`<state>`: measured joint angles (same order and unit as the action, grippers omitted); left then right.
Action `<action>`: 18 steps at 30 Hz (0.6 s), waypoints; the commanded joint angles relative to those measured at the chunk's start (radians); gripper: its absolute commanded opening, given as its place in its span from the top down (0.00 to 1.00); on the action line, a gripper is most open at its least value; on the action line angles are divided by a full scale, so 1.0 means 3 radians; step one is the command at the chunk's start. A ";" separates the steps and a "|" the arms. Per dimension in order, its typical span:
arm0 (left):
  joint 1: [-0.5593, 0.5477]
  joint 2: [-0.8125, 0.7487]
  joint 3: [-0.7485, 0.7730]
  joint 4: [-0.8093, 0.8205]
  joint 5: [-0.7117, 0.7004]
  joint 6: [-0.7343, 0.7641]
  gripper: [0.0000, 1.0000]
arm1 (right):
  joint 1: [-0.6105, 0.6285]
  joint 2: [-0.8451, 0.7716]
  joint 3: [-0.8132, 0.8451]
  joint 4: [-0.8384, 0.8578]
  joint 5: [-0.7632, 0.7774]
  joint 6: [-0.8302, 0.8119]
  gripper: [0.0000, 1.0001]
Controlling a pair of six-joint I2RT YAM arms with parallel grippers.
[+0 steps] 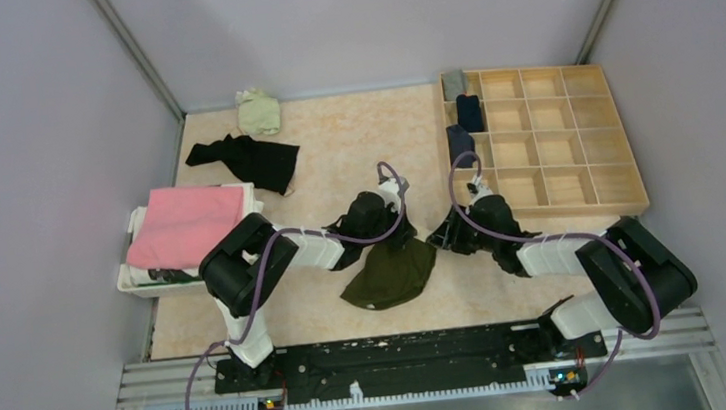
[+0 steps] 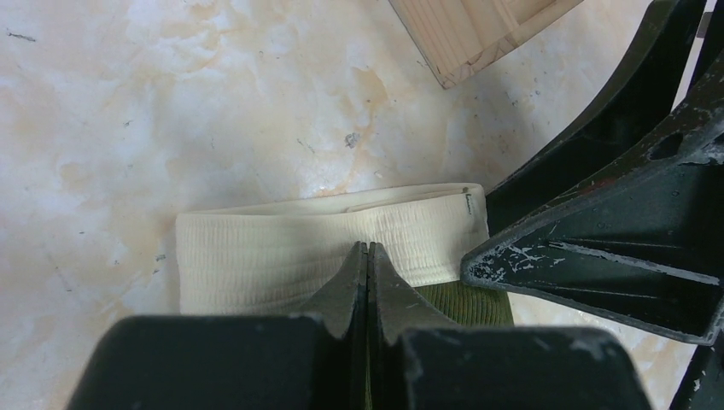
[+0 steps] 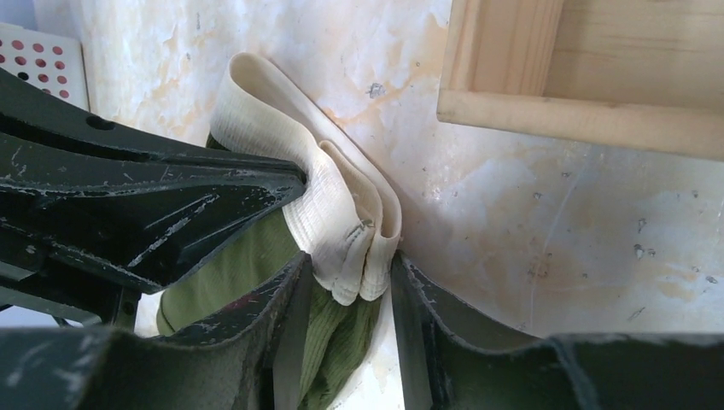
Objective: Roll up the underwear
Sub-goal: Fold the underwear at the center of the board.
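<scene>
- The olive underwear [image 3: 230,273] lies near the middle of the desk [image 1: 351,126], just ahead of the arm bases. Its body is spread toward them and its cream waistband [image 2: 256,256] sits on the far side, under both wrists.
- The left claw [image 2: 367,256] has its fingers pressed together with the tips on the waistband. I cannot tell whether a thin fold is caught between them.
- The right claw [image 3: 350,260] is part-spread and pinches the doubled-over end of the waistband, with cloth touching both fingers.
- Judged from this, the roll of this piece is only starting, since the band is gathered and the body is still flat.
- The next move probably calls for turning the band over toward the body and keeping both ends level so the roll stays tight.
- To the left, a pink cloth [image 1: 185,222] rests on a white basket [image 1: 135,277].
- To the right, the wooden tray [image 1: 630,201] holds rolled pieces [image 1: 469,111] in its left column, and its other compartments look free.
- Farther back, a dark garment [image 1: 244,158] lies loose on the desk.
- A pale green piece [image 1: 259,112] sits at the far edge, also not yet rolled.
</scene>
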<state>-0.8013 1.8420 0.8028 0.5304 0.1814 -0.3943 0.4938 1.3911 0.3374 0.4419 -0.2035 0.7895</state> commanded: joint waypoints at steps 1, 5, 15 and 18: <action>0.0007 0.0068 -0.0059 0.0019 -0.0060 0.0010 1.00 | -0.0006 0.0110 -0.0136 -0.0107 0.0016 0.0039 0.64; 0.0002 0.0046 -0.0098 0.0015 -0.0063 0.0006 1.00 | -0.0008 0.0166 -0.0133 -0.0004 0.0131 0.0032 0.78; 0.0004 -0.0262 -0.0587 -0.0020 -0.0309 -0.0276 1.00 | -0.0031 0.0196 0.0289 -0.0412 0.0166 -0.0606 1.00; -0.0007 -0.0393 -0.0768 -0.0034 -0.0406 -0.0503 1.00 | -0.0040 0.0268 0.0568 -0.0742 0.0129 -0.0930 1.00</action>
<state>-0.8040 1.7630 0.6598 0.6128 0.1322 -0.4728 0.4923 1.4429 0.4061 0.3706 -0.1944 0.6765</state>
